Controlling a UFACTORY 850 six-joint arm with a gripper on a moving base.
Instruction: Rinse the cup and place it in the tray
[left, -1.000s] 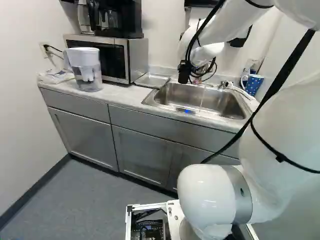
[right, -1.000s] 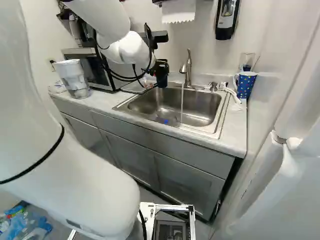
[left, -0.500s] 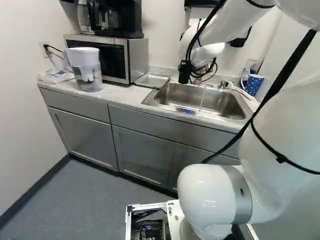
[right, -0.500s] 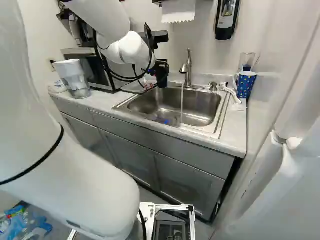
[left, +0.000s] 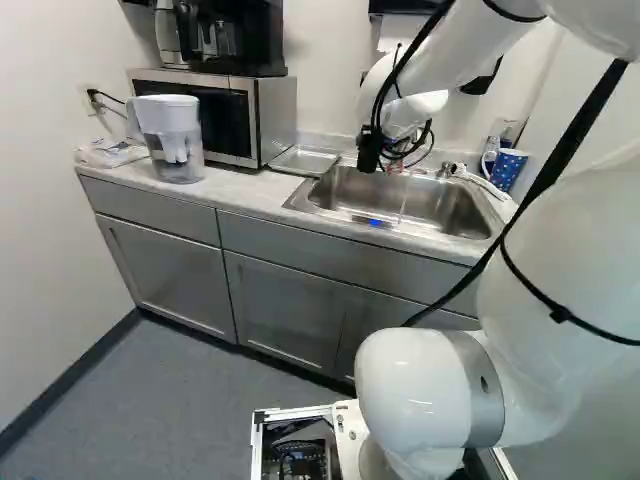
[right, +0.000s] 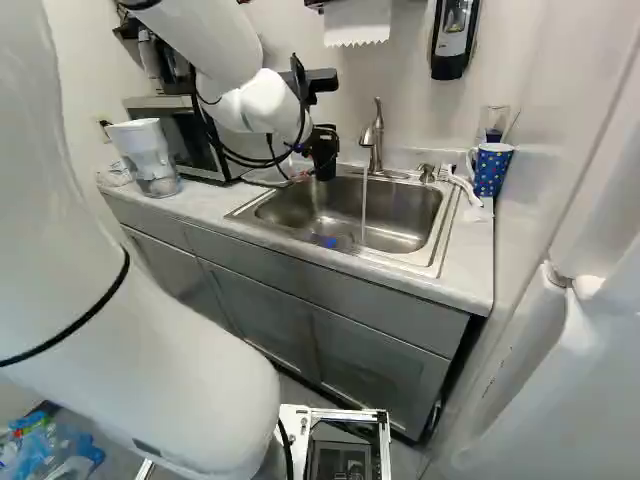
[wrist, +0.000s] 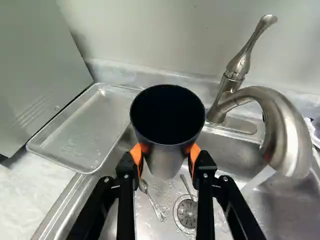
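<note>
My gripper (right: 309, 147) hangs over the back left part of the sink in the right base view, a dark cup (right: 325, 157) at its end. Seen from the wrist, the gripper (wrist: 165, 151) is shut on the cup (wrist: 164, 160), an orange pad against either side. The cup's dark open mouth faces the wrist camera; its inside is too dark to make out. The metal tray (wrist: 92, 127) lies on the counter beside the sink, near the microwave, apart from the cup. Water (wrist: 257, 179) runs from the faucet (wrist: 290, 137), away from the cup.
Spoons lie in the sink (left: 440, 205) near the drain (wrist: 187, 214). The faucet stands close beside the cup. A microwave (left: 245, 115) and a pitcher (left: 172, 140) stand on the counter; a blue dotted mug (right: 492, 170) stands beyond the sink's other side.
The arm's wrist has dipped slightly, carrying the held cup a little lower in the right base view. The base has not moved, and the water keeps running.
</note>
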